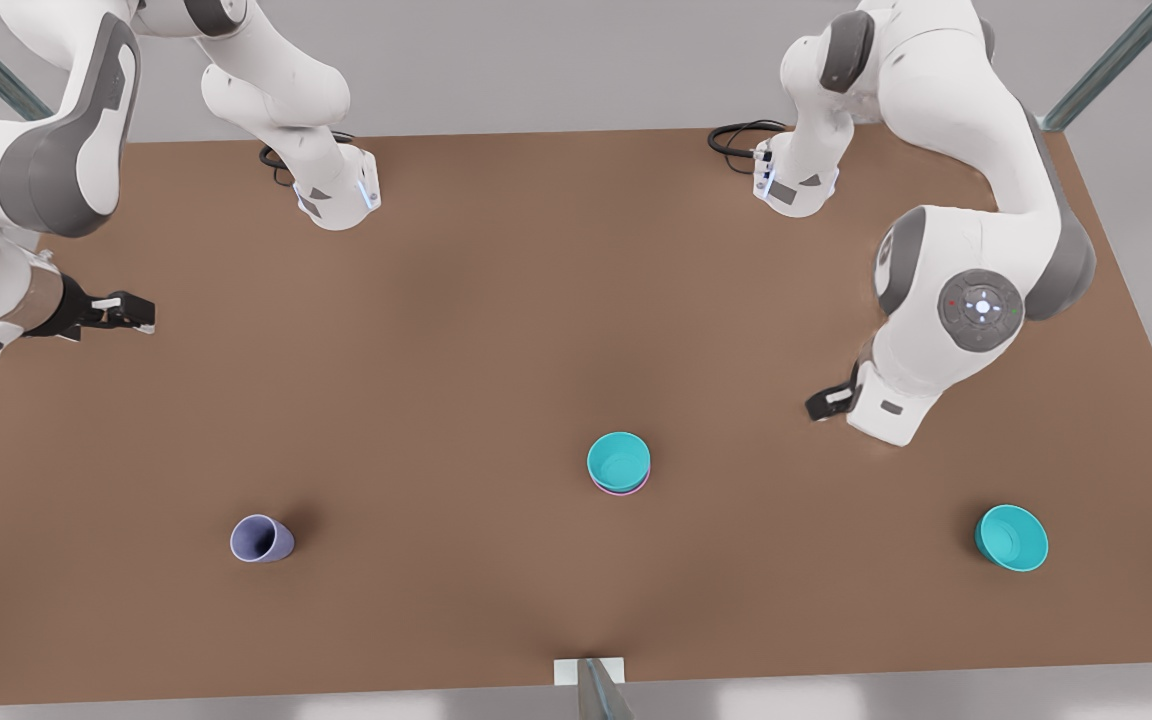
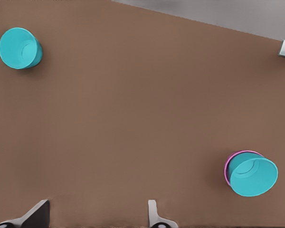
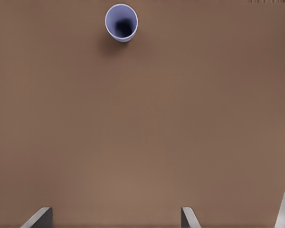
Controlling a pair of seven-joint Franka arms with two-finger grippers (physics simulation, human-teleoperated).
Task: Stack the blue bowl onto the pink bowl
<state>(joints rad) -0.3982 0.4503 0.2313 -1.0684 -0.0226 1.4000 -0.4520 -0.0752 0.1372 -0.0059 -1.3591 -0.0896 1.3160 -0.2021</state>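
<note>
Near the middle of the front view, slightly low, the blue bowl sits nested in the pink bowl, whose rim shows as a thin edge beneath it on the table. At mid-right the left gripper hangs empty with fingers spread, above and right of the stack, while a second teal bowl lies at lower right. At the left edge the right gripper waits, fingers apart, with the cup at lower left.
</note>
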